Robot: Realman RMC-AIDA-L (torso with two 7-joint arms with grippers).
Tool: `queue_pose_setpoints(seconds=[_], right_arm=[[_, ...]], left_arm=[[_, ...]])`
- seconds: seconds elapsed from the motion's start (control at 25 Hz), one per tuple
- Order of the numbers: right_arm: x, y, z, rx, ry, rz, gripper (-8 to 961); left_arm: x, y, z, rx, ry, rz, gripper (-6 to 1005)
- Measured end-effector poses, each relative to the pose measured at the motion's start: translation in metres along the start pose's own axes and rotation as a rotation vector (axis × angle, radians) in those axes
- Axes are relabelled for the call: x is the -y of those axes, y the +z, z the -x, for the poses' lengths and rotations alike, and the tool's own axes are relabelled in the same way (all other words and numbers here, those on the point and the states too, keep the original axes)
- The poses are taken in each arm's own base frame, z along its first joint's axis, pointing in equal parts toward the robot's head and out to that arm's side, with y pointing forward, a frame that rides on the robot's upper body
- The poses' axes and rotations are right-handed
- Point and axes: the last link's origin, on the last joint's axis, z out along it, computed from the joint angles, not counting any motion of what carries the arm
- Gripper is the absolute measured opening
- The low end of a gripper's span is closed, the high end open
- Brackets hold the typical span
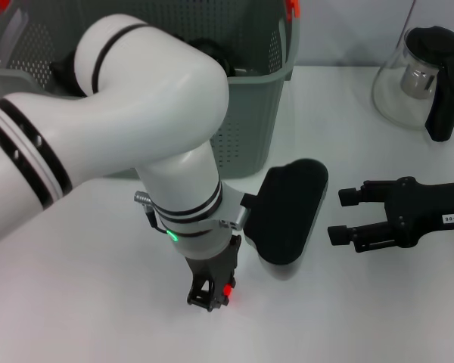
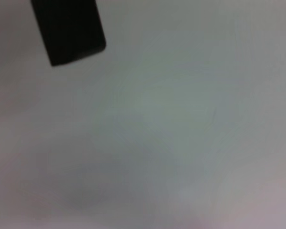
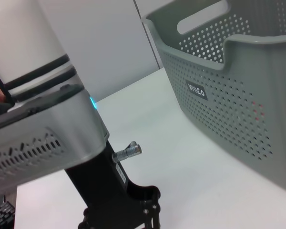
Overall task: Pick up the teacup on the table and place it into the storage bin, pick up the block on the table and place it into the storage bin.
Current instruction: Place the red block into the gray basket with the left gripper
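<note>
1. White table (image 1: 83, 302), plain matte top, fills the whole work area.
2. Storage bin (image 1: 257, 98), grey-green perforated plastic, stands on the table at the far side; orange clip at its rim.
3. Glass pot (image 1: 420, 76) with black lid and handle stands on the table at the far right, well apart from the bin.
4. Small black label on the bin wall, white lettering.

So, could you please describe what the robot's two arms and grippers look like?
The left arm is glossy white with rounded joints and thin black rings, a green light glowing near its wrist. Its left gripper is black with a small red light. The right gripper is black, blocky, with a small white label with dark characters. Between them sits a black-faced, white-edged oval wrist camera housing.
</note>
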Motion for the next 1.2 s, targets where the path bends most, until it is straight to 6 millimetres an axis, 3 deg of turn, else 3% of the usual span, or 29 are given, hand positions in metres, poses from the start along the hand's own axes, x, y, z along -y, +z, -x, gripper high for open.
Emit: queue_pose_setpoints(seconds=[0.28,0.52,0.56,0.6,0.76,0.92,1.2], right_arm=[[0.0,-0.001,-0.001,0.002,0.001,-0.002,928],[0.0,-0.002,-0.001,0.004,0.001,-0.004,929],[0.0,-0.002,-0.001,0.004,0.001,-0.004,929],[0.0,-0.002,-0.001,0.004,-0.001,-0.004,929],[0.0,0.0,0.002,0.002,-0.011,0.004,929],[0.0,0.003,0.007,-0.004,-0.026,0.016,929],[0.001,0.007,0.012,-0.001,-0.05,0.015,929]], left_arm=[[0.004,-0.041,0.019,-0.096,-0.142,-0.072,185],[0.008,-0.116,0.068,-0.378,-0.503,-0.245,186],[0.008,-0.116,0.068,-0.378,-0.503,-0.245,185],[0.009,-0.146,0.092,-0.508,-0.645,-0.353,185],[0.015,-0.181,0.127,-0.668,-0.788,-0.518,195],[0.042,-0.19,0.161,-0.733,-0.929,-0.619,216],[0.075,-0.164,0.195,-0.783,-1.137,-0.646,252]])
